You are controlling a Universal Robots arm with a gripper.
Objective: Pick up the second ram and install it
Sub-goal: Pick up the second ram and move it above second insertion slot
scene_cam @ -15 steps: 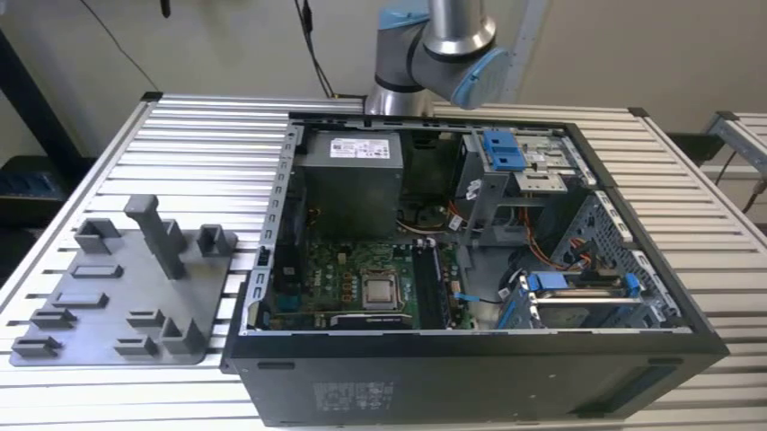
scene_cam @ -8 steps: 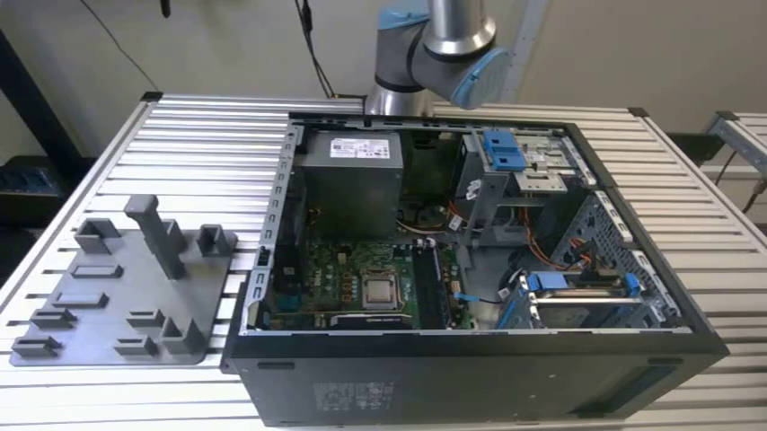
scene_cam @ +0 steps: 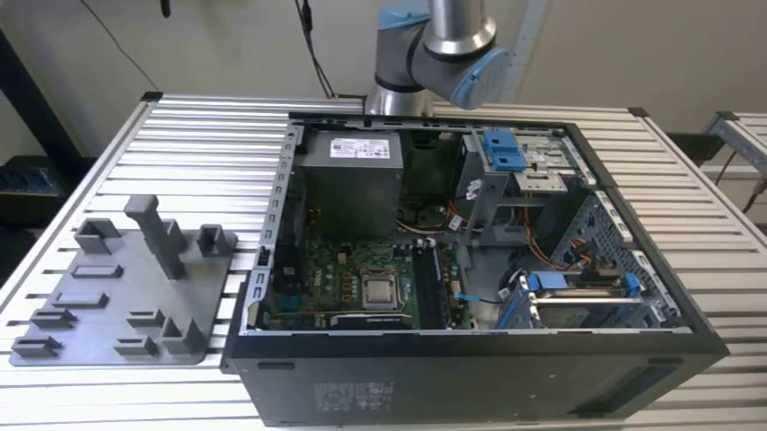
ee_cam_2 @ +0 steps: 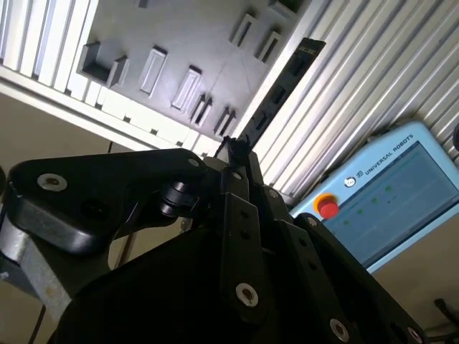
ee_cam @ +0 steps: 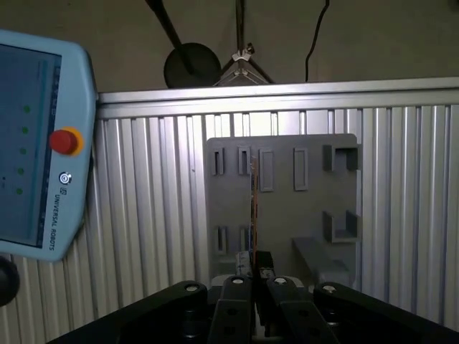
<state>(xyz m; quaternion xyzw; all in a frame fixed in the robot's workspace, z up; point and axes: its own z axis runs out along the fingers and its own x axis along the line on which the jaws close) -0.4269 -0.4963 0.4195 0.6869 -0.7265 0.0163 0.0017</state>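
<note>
My gripper (ee_cam: pixel 254 264) is shut on the second ram (ee_cam: pixel 253 193), a long, thin, dark stick seen edge-on in the first wrist view. In the second wrist view the same stick (ee_cam_2: pixel 283 86) juts out from the closed fingertips of the gripper (ee_cam_2: pixel 233 148) as a flat black bar. It hangs in the air well above the grey holder plate (ee_cam: pixel 280 215), touching nothing else. In the exterior view the open computer case (scene_cam: pixel 480 359) lies on the table, with the motherboard (scene_cam: pixel 348 269) and its long memory slots (scene_cam: pixel 428 287) beside the square processor chip (scene_cam: pixel 381 291).
The grey holder plate (scene_cam: pixel 114 296) with upright blocks sits on the slatted table at the exterior view's left of the case. A light-blue teach pendant (ee_cam_2: pixel 387 193) with a red button lies beside the table. The arm's elbow (scene_cam: pixel 437 45) rises behind the case. Blue drive brackets (scene_cam: pixel 509 153) and cables crowd the case's right half.
</note>
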